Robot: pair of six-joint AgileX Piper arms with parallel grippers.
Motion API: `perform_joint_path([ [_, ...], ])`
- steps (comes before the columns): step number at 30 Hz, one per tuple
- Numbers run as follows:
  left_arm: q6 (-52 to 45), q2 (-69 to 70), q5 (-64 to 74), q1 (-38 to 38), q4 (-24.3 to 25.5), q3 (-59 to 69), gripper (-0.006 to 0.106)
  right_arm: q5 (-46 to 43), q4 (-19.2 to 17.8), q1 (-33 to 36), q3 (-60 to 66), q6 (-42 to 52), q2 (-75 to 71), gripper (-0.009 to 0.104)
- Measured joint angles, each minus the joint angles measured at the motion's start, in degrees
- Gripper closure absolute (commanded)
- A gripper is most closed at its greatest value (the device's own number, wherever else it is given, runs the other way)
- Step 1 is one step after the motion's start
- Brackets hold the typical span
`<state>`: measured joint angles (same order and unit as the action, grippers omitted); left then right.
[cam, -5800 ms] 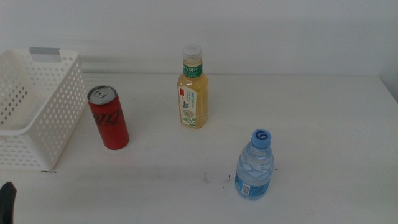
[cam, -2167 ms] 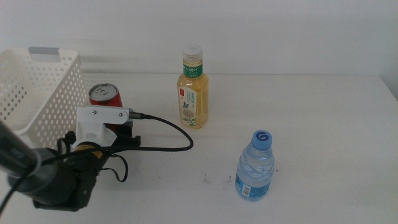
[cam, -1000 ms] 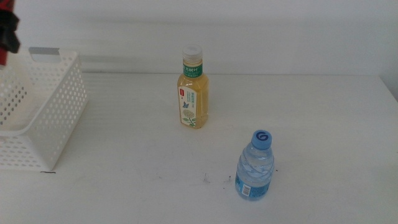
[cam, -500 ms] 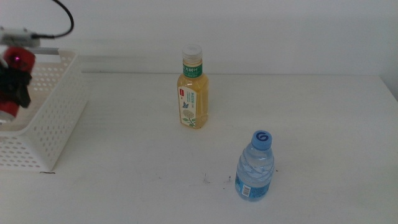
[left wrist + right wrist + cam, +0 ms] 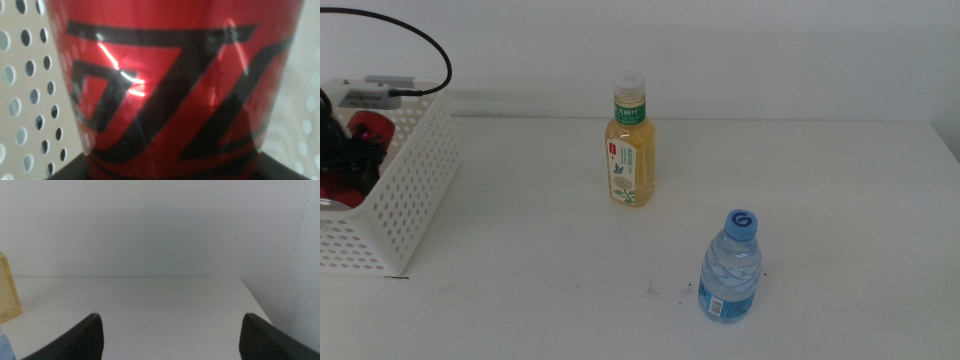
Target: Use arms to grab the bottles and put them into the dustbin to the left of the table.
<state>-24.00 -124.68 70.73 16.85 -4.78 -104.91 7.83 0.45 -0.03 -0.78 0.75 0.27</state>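
Inside dustbin (image 5: 415,190) — left gripper (image 5: 345,160) gripping can (image 5: 170,80)

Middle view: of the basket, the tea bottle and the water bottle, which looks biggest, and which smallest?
1. Basket, cut off by the picture's edge.
2. Tea bottle.
3. Water bottle, though it stands nearer the camera, so its true size against the tea bottle is unsure.

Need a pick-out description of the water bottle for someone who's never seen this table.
On the white table, look at the near right part, well away from the white dustbin at the left edge. The water bottle stands upright there, alone, nearer the camera than the yellow tea bottle. It is the short clear one with a blue cap and blue label.
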Motion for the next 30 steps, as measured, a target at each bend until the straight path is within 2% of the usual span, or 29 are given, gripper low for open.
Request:
perform_joint_path([
  [3,0.0,0.0,0.0,-0.23,0.0,-0.05,0.023,0.0,0.0,0.0,0.0,0.0,0.0,0.002],
  [6,0.0,0.12,-0.44,-0.35,0.0,-0.57,0.007,0.0,0.0,0.0,0.0,0.0,0.0,0.002],
  [13,2.01,8.61,-0.81,-2.54,0.88,-0.57,0.007,0.0,0.0,0.0,0.0,0.0,0.0,0.002],
  [18,3.64,22.16,-3.73,-8.97,0.09,5.4,0.007,0.0,0.0,0.0,0.0,0.0,0.0,0.002],
  [24,5.2,41.52,-25.16,-23.61,-1.55,28.14,0.007,0.0,0.0,0.0,0.0,0.0,0.0,0.002],
  [30,5.75,55.6,-59.1,-37.2,-3.96,57.15,0.007,0.0,0.0,0.0,0.0,0.0,0.0,0.002],
])
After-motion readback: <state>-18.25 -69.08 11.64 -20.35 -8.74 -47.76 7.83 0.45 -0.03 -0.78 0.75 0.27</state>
